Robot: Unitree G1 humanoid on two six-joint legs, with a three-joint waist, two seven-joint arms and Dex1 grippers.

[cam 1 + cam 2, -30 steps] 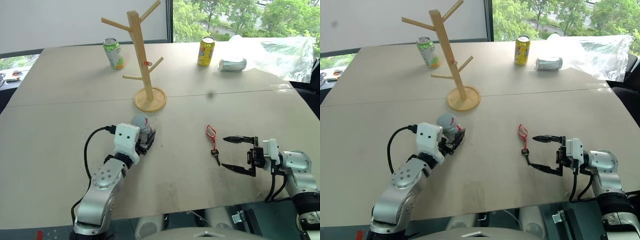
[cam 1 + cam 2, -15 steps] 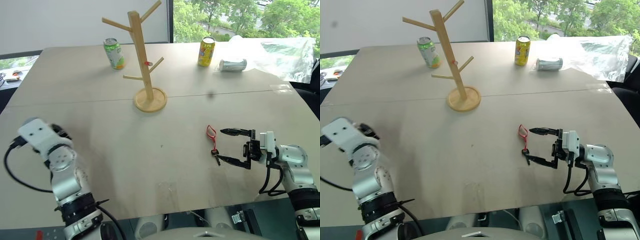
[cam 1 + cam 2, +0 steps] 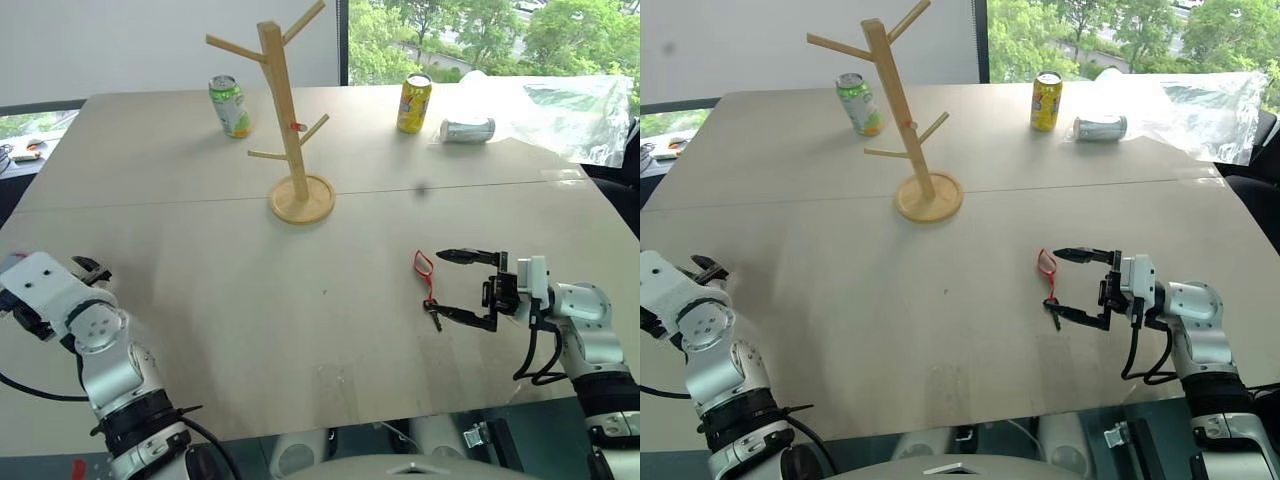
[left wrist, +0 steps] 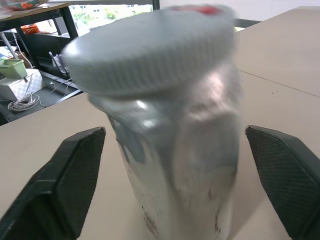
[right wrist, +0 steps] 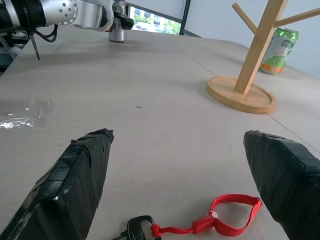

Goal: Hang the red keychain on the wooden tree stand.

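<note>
Red keychain [image 3: 424, 269] lies between the open right gripper [image 3: 451, 286] fingers.

No lettering can be read on the green can [image 3: 229, 105] or the yellow can [image 3: 413, 102].

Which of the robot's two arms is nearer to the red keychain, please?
The right. Its tool sits open just beside the red keychain, one finger to either end of it. The left tool is far off at the table's opposite edge.
</note>
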